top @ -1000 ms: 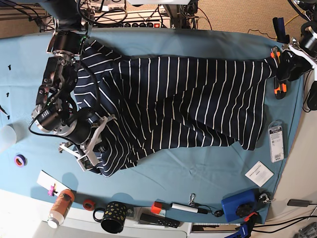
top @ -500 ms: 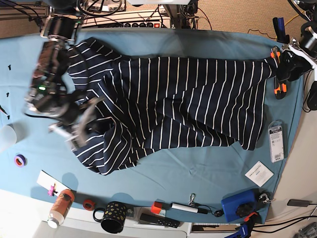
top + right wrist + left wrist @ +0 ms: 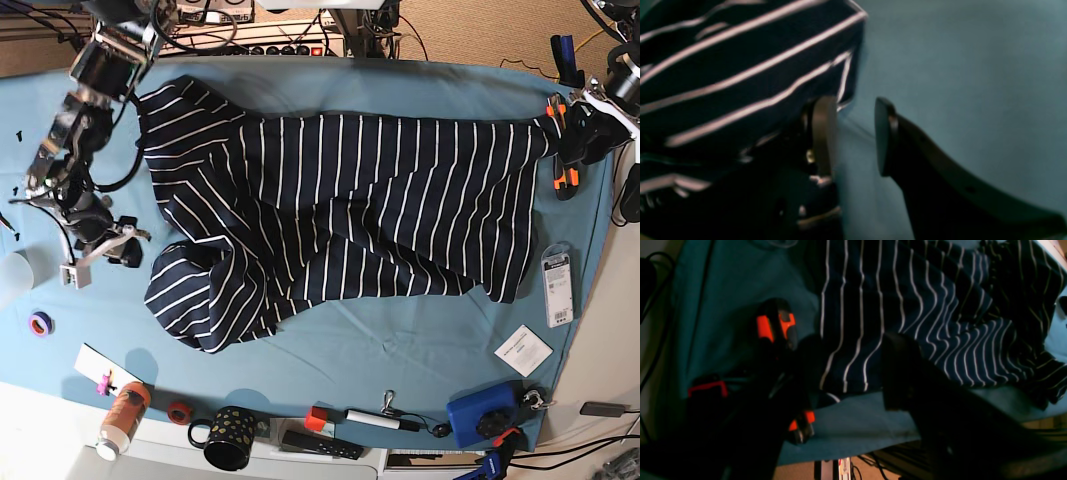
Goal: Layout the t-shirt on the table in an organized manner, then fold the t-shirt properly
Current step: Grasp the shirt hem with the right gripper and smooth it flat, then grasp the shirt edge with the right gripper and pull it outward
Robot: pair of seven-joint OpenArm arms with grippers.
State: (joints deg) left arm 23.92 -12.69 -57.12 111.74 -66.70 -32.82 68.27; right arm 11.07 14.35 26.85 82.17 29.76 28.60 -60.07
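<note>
One white label card (image 3: 523, 350) beside the t-shirt (image 3: 340, 220), print unreadable.

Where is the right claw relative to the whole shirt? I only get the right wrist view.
Observer: In the base view, the right claw is open and empty. It hangs over bare table, just off the t-shirt.
Operator: Is the shirt flat?
Observer: No. The end nearest that claw is bunched into a rumpled mound, and the rest lies spread along the table.
Operator: And the other arm?
Observer: The left claw sits at the shirt's opposite end, beside orange-handled tools.
</note>
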